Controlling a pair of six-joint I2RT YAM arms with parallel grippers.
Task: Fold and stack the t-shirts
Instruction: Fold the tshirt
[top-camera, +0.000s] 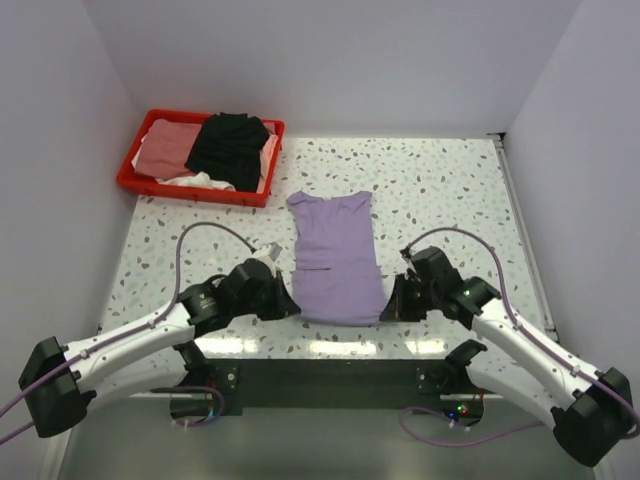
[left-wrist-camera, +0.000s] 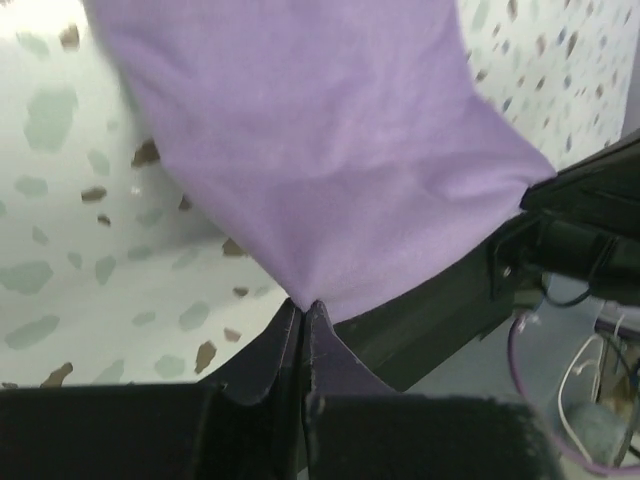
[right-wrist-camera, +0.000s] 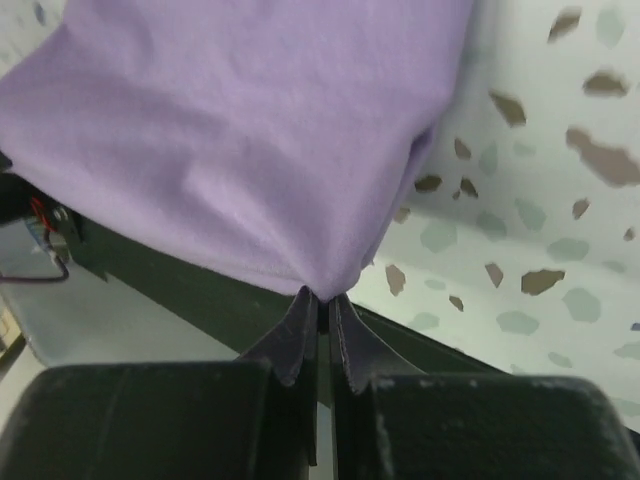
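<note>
While the lavender t-shirt (top-camera: 337, 255) is lying lengthwise away from the arms, the left gripper (left-wrist-camera: 305, 305) and right gripper (right-wrist-camera: 322, 295) are pinching its near corners.

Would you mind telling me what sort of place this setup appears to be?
Likely a lab robot test cell: plain white walls enclose a speckled terrazzo-style tabletop, and two black-and-white robot arms are bolted at its near edge.

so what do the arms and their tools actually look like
Both the left arm and right arm have white shells between black joints, and a purple cable loops along each. The left tool and right tool are black, each with two thin flat fingers tapering to a point. A green light shows on the right arm.
</note>
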